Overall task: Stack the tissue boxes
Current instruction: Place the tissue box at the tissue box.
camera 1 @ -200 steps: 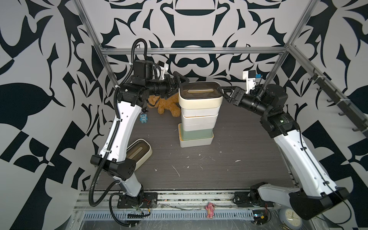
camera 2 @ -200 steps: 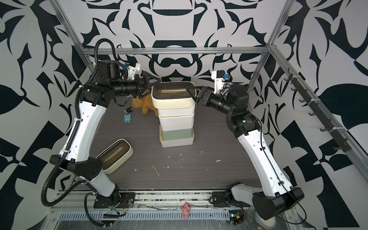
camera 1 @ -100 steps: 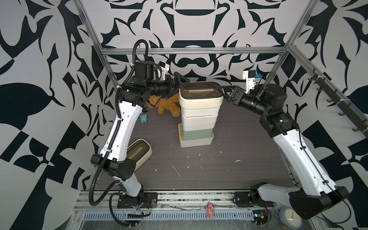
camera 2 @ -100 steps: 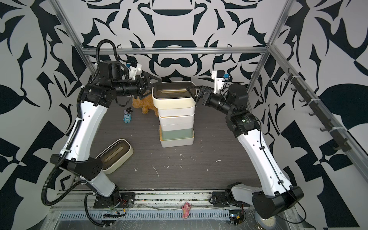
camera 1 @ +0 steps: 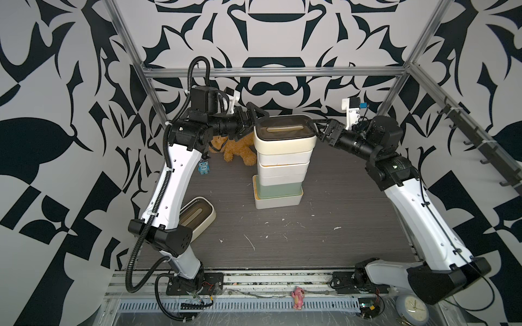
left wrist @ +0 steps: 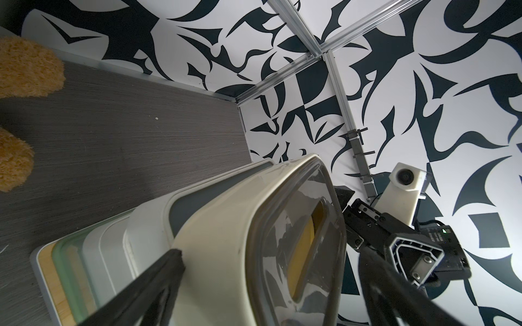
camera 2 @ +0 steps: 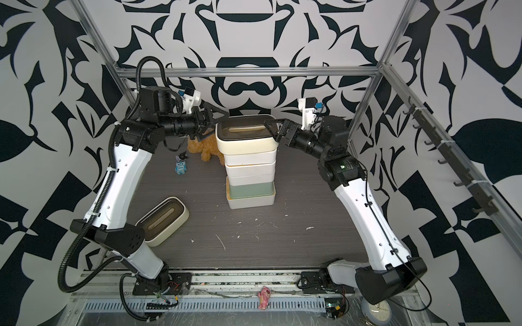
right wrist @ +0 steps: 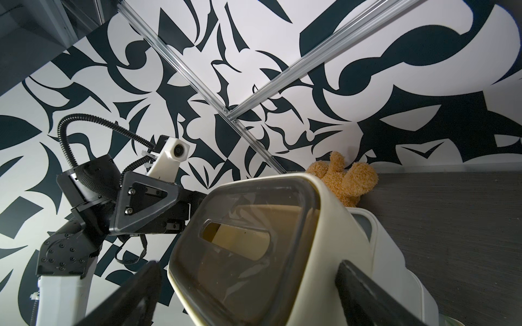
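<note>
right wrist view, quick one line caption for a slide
open right end effector straddling the top cream tissue box on the stack, teddy bear beyond it

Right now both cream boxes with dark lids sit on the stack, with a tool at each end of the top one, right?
Not quite. Only one cream box tops the stack, with the left tool and the right tool at its ends. The other cream box lies on the table beside the left arm, apart from the stack, as both top views show.

Bright even light, soft wrist-view foreground blur
</note>
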Tool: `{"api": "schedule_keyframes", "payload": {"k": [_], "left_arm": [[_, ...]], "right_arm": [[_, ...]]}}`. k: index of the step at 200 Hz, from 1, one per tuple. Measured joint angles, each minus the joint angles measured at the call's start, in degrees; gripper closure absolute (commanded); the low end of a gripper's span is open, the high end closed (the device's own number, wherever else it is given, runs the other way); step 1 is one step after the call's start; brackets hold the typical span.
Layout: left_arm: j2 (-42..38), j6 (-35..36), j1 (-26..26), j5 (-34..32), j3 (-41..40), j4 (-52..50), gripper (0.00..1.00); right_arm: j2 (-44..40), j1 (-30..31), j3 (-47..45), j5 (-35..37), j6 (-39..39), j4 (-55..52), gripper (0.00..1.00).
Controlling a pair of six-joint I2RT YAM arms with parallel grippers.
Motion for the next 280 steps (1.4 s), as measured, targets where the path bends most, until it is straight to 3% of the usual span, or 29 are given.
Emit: {"api": "schedule_keyframes", "payload": {"k": [99,152,190,244,280], "left_arm": [[-0.66,0.11,0.96,-4.13,-0.02,-3.02,0.01],[-6.21,1.29,4.09,-8.63,-2.10,-5.25,0.01],[-16.83,2.67,6.56,-11.04,-13.16,-6.73,0.01],[-34.49,5.35,9.35,-18.21,-35.80,-14.10,0.01],[-41.86,4.13,13.20,-22.91,-51.87,-20.09,0.01]], "right_arm": [[-0.74,0.24,0.15,5.31,-2.29,-3.50,0.01],[-2.95,0.24,2.14,11.04,-6.43,-9.49,0.01],[-7.74,0.22,1.33,16.04,-9.18,-12.74,0.01],[-16.06,0.22,-8.83,21.00,-10.16,-13.29,0.01],[-18.05,0.22,-11.52,23.10,-10.27,-18.25,0.01]]}}
